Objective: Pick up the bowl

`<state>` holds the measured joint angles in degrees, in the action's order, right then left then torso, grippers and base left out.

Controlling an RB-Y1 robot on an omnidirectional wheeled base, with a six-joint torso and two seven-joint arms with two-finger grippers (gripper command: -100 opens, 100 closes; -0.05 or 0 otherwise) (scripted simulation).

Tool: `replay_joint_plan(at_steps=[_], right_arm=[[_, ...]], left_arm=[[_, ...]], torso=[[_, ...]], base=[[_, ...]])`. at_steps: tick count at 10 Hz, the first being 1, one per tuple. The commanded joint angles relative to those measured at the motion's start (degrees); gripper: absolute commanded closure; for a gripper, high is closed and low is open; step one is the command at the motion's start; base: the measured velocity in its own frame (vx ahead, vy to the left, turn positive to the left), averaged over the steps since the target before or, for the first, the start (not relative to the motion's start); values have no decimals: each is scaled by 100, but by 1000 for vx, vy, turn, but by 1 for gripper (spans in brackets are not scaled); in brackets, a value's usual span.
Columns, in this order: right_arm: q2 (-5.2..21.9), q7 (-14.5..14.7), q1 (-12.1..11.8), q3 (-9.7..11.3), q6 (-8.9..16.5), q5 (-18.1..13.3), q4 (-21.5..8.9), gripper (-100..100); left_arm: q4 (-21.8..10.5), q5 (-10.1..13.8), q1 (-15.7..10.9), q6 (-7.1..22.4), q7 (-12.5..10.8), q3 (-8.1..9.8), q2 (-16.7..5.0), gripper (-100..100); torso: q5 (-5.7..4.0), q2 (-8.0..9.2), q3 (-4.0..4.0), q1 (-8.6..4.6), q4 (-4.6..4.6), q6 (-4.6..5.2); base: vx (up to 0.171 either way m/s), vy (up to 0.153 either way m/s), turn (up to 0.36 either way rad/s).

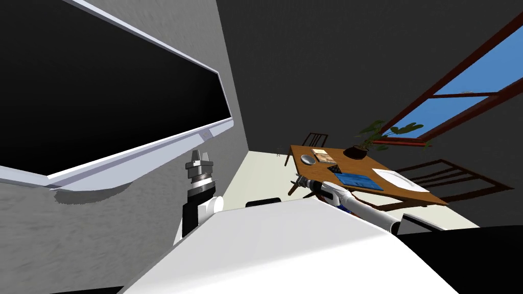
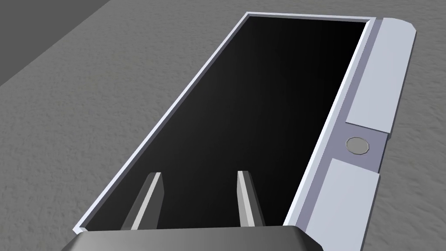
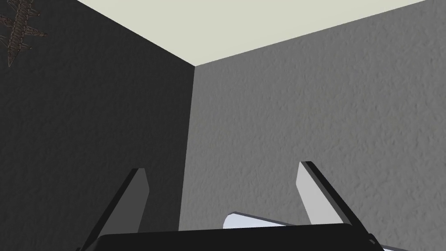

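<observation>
On the table (image 1: 363, 167), bowl (image 1: 308, 159) apart from both jaws, each parted and empty.

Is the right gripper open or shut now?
Open: the right gripper shows its fingers wide apart, nothing between them. The bowl sits on the brown table, ungripped.

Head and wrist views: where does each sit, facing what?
Head: on the head, rolled, looking down and forward at the table with the bowl; both arms show.
Left wrist: on the left gripper, facing the black wall panel; open fingers show.
Right wrist: on the right gripper, facing a wall corner; open fingers show.
Shared: head and left wrist show that panel.
</observation>
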<state>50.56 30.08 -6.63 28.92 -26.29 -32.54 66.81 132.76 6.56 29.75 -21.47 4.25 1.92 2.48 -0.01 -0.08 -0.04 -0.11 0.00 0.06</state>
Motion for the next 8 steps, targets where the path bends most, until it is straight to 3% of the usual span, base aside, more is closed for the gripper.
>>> replay_joint_plan(at_steps=[1, 4, 5, 6, 8], right_arm=[[250, 32, 103, 129, -16, -162, -286, -100], [443, 78, 162, 210, -56, -294, -731, -100], [621, 113, 213, 284, -99, -423, -1030, -100], [621, 113, 213, 284, -99, -423, -1030, -100], [932, 152, 297, 415, -193, -666, -1558, -100]], left_arm=[[0, 0, 0, 0, 0, 0, 0, 0], [0, 0, 0, 0, 0, 0, 0, 0], [0, 0, 0, 0, 0, 0, 0, 0], [0, 0, 0, 0, 0, 0, 0, 0], [0, 0, 0, 0, 0, 0, 0, 0]], torso=[[0, 0, 0, 0, 0, 0], [1, -9, -5, -1, -1, -4], [-1, -6, -4, -3, -2, 0], [-1, -7, -4, -8, -1, -1], [-1, -6, -3, -7, -1, -1]], base=[[39, -1, 170], [47, -13, 104], [53, -32, 161], [42, -30, 103], [66, -42, 178]])
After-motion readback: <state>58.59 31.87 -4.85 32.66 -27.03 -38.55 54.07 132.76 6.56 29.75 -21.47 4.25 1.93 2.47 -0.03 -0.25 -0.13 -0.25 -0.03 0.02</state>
